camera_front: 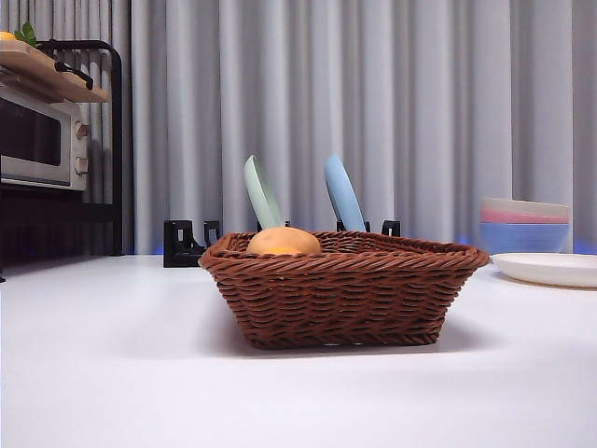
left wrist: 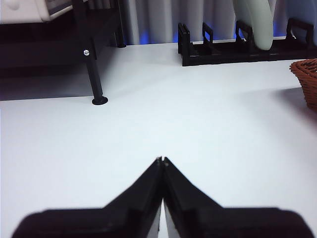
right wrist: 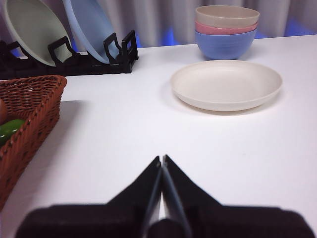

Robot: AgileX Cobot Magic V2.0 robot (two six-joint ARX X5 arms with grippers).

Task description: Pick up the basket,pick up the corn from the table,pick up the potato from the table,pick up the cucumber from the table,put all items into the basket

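We see bare tabletop (camera_front: 112, 373) all around the brown wicker basket (camera_front: 345, 299); the tan potato (camera_front: 283, 242) peeks over its rim at 11 o'clock. Left hand (left wrist: 161, 159) and right hand (right wrist: 161, 157) are both pinched together, holding nothing.

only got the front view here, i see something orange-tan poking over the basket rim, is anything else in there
Observer: Yes. The right wrist view shows the green cucumber lying inside the basket, below the rim.
Operator: where are the arms, none in my view
Observer: Both are back from the basket. The right end effector is over bare table, jaws shut and holding nothing.
Operator: and the left one
Observer: The left end effector is shut and empty too, with only the basket's edge at the side of its view.
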